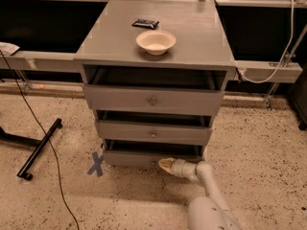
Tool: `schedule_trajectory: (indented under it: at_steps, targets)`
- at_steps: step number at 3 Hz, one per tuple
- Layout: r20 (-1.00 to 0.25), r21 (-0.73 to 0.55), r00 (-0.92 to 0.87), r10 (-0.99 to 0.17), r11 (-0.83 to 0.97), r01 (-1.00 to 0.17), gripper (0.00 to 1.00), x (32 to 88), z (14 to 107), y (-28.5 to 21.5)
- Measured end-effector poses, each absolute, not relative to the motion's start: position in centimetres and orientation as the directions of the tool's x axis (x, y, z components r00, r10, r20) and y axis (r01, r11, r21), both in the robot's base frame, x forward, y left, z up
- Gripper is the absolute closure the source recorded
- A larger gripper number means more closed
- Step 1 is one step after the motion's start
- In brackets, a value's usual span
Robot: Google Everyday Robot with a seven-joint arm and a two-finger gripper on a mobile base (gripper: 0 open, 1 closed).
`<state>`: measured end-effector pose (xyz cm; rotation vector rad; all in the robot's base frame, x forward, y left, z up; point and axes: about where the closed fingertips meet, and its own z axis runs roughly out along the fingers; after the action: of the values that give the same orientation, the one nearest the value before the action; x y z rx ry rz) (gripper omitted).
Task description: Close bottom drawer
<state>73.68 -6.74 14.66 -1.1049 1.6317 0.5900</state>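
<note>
The grey wooden cabinet (153, 32) has three drawers. The bottom drawer (129, 157), the lowest and with a low front panel, stands a little way out near the floor. My gripper (165, 165) reaches in from the lower right on a white arm. Its pale tip rests against the middle of the bottom drawer's front. The middle drawer (152, 132) and the top drawer (152, 99) each show a small round knob.
A cream bowl (156, 41) and a small dark packet (145, 23) lie on the cabinet top. A blue tape cross (96, 164) marks the speckled floor at the cabinet's left. A black stand leg (41, 147) and a cable (48, 147) lie on the left.
</note>
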Motion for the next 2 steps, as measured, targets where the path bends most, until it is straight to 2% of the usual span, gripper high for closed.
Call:
schedule_trajectory:
  at_steps: [2]
  targets:
    - [-0.94,-0.111,-0.062,-0.336,0.471,-0.875,1.0,73.33,14.55,-7.79]
